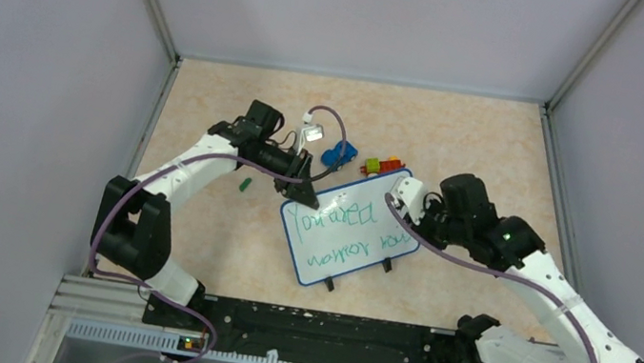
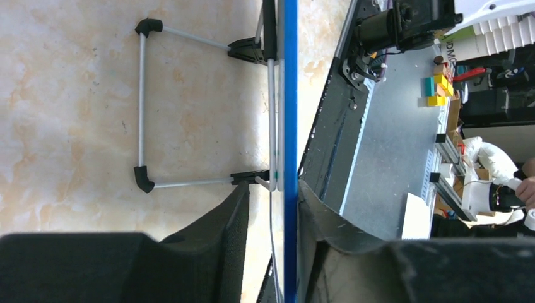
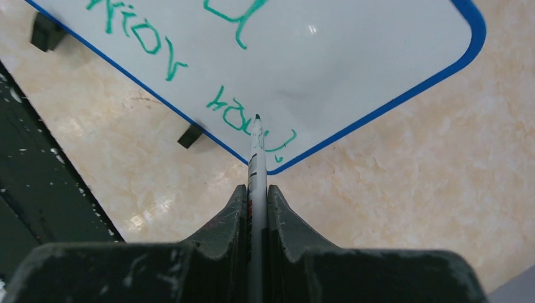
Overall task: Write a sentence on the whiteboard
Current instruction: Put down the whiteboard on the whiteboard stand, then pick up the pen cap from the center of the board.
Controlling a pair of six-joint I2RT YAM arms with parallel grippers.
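The whiteboard (image 1: 359,229) lies at the middle of the table (image 1: 498,140), turned at an angle, with its two small black feet (image 1: 329,285) on the edge nearest the arm bases. The sentence (image 1: 342,215) runs across it in two lines of green marker script. The left gripper (image 1: 304,195) sits at the board's far left corner. In the left wrist view the blue rim shows edge-on between the fingers (image 2: 224,230), which stand apart on either side of it. A gap shows between one finger and the board, so the jaws are open around the rim rather than clamped on it. A thin wire frame (image 2: 141,95) with black corner pieces meets the board's edge in that same view. The right gripper (image 3: 255,192) is at the board's right edge, its fingers closed tight on a marker (image 3: 255,148) that points out between them. The marker's dark tip lies over the white surface at the end of the lower line, close to the board's rounded corner; whether it touches cannot be told. Just beyond the board's far edge are a blue toy car (image 1: 338,155) and a red, yellow and green toy (image 1: 381,164). A small green piece (image 1: 244,184) lies to the left of the board, apart from it.
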